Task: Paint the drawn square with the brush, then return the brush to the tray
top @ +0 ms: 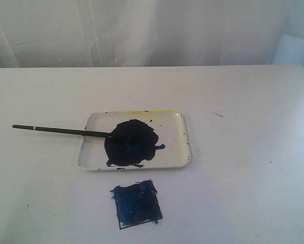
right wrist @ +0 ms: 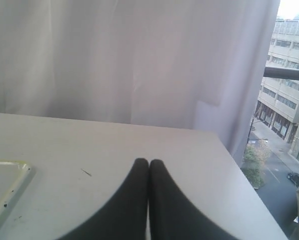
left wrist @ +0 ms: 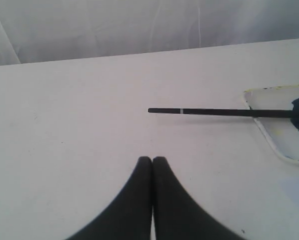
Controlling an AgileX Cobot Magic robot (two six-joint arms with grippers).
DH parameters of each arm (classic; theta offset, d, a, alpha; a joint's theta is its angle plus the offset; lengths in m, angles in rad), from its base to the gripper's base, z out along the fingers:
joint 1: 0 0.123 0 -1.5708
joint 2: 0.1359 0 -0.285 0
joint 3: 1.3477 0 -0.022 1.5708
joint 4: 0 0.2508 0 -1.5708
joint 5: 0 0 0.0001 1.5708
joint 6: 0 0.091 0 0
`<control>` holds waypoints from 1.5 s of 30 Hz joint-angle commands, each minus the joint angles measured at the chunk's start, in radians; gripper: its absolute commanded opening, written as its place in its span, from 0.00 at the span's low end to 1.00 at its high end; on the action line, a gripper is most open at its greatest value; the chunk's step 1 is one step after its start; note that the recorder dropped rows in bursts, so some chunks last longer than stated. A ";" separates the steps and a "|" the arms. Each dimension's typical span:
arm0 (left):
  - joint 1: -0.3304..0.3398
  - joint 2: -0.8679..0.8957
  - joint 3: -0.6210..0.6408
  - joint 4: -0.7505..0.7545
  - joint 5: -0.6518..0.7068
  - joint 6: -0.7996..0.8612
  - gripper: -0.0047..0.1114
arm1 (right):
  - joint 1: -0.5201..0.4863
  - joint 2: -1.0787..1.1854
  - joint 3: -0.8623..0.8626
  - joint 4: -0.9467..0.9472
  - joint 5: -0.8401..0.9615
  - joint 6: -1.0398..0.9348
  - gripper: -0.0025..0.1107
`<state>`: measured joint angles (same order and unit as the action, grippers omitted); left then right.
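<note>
The white tray (top: 177, 127) lies mid-table with a big dark paint blob (top: 131, 143) in it. The thin black brush (top: 60, 130) rests with its tip in the blob and its handle sticking out over the tray's left rim. In front of the tray, the drawn square (top: 137, 204) is smeared dark blue. No gripper shows in the exterior view. In the left wrist view my left gripper (left wrist: 152, 159) is shut and empty, short of the brush (left wrist: 214, 112) and the tray's rim (left wrist: 262, 130). My right gripper (right wrist: 149, 161) is shut and empty; a tray corner (right wrist: 22, 172) shows beside it.
The white table (top: 253, 101) runs back to a pale curtain (top: 152, 30). A small dark mark (top: 217, 114) lies right of the tray. The right wrist view shows the table's far corner (right wrist: 209, 134) and a window onto a street.
</note>
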<state>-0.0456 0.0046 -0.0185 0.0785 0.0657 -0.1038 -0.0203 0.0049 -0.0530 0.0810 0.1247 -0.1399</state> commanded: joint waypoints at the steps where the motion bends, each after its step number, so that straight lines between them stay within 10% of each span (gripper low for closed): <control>1: 0.001 -0.005 0.018 0.008 0.004 0.014 0.04 | 0.002 -0.005 0.053 0.001 -0.057 0.009 0.02; 45: 0.001 -0.005 0.018 0.004 0.013 -0.050 0.04 | 0.002 -0.005 0.053 -0.010 0.053 0.009 0.02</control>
<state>-0.0456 0.0046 -0.0045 0.0825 0.0746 -0.1463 -0.0203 0.0049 -0.0052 0.0731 0.1813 -0.1378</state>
